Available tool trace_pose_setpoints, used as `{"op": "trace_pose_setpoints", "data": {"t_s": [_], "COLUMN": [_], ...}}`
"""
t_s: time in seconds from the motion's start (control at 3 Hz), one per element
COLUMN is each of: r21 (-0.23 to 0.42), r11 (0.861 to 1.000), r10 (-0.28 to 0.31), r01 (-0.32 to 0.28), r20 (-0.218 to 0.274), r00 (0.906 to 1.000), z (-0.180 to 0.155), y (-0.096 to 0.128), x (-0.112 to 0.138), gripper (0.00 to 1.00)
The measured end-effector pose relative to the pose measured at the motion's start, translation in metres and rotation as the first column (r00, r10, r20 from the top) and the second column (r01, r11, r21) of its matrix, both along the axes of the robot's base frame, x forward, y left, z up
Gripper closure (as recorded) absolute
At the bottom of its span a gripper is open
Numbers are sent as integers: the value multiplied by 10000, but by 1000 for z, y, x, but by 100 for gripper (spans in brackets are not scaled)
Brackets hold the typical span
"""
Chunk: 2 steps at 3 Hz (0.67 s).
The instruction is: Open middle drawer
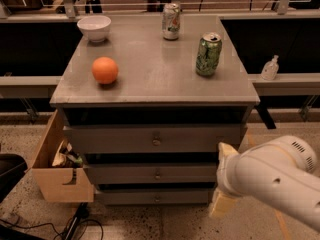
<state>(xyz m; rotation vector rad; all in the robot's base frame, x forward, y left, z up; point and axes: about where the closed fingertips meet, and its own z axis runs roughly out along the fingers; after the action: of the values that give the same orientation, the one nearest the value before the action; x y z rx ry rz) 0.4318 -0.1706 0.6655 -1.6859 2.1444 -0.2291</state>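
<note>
The grey cabinet [150,74] has three drawers in its front. The middle drawer [125,174] is the second one down, with a small round metal knob [157,174], and its front sits flush. My gripper [223,179] is at the end of the white arm [275,176] at the lower right, in front of the cabinet's right edge and level with the middle drawer. It is to the right of the knob and does not touch it. Its two tan fingertips [227,151] stand apart, one above the other, with nothing between them.
On the cabinet top are an orange [105,70], a white bowl [94,27], a green can [208,54] and a second can [171,21]. The top drawer [115,140] and bottom drawer [130,197] are shut. An open cardboard box [60,174] stands at the left. A bottle [270,68] is on the right ledge.
</note>
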Motion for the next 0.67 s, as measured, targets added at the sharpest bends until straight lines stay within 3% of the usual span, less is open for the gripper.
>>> {"op": "trace_pose_setpoints", "data": {"t_s": [0.67], "r21": [-319], "r11": [9926], "r10": [1166], "r01": [-1174], "r20": [-268], "r00": [9928], "z": [-70], "y": [49], "x": [-35], "gripper": [0]}}
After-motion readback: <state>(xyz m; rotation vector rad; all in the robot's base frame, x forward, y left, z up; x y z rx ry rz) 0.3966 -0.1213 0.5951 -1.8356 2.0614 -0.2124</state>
